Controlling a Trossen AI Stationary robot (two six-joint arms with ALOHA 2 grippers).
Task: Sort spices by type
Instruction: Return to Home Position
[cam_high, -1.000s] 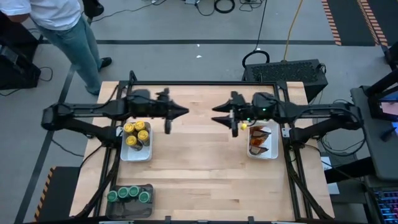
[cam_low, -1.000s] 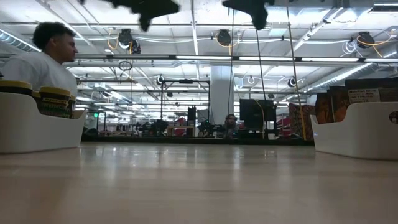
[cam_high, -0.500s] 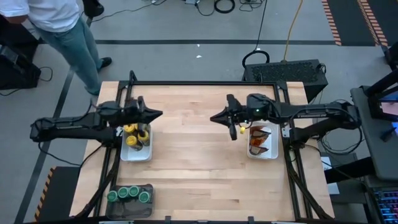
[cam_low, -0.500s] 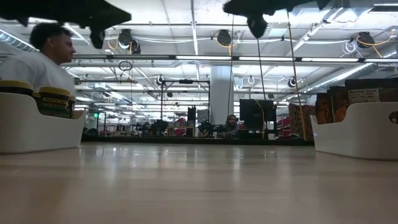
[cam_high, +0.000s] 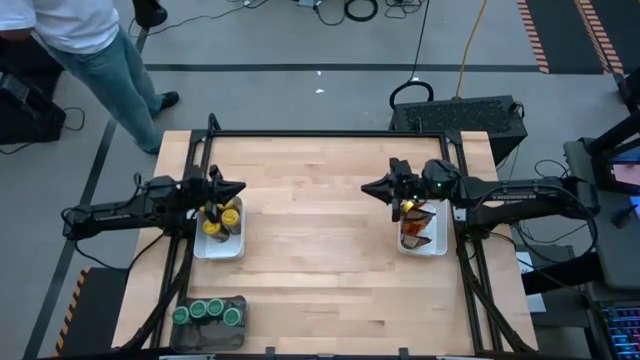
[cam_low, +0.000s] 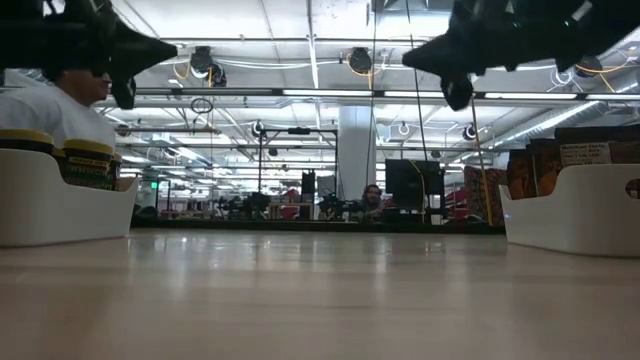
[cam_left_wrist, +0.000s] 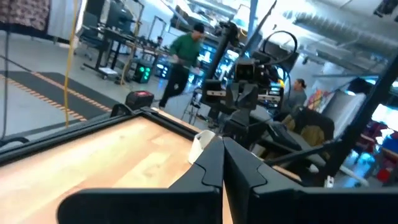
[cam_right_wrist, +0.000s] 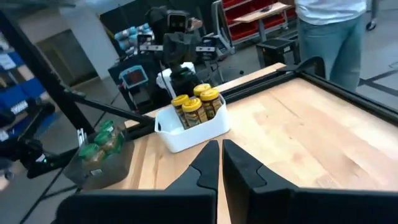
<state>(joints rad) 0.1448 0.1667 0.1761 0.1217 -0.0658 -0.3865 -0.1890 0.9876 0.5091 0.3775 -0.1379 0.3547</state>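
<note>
I see the jars with yellow lids (cam_high: 220, 214) standing close together in the left white tray (cam_high: 220, 248), at its far end. The jars with green lids (cam_high: 208, 312) sit in a row in the dark grey tray (cam_high: 210, 339), at the near left corner of the table (cam_high: 320, 260). The brown-orange packets (cam_high: 418, 226) lie in the right white tray (cam_high: 423, 251), on the right side of the table. Each kind is in its own tray. The wood between the trays is bare.

The left gripper (cam_high: 240, 187) hangs in the air over the far end of the left white tray, right above the yellow lids. It points toward the middle of the table. From its wrist camera I see its two fingers (cam_left_wrist: 208, 163) pressed together with nothing between them.

The right gripper (cam_high: 367, 187) hangs just beside the far inner corner of the right white tray. It points toward the middle too, so the two grippers face each other, well apart. Its fingers (cam_right_wrist: 208, 163) are also closed on nothing.

From the low camera, both grippers are high above the table top.

A person (cam_high: 90, 40) in a white top and jeans stands on the floor past the far left corner of the table.
</note>
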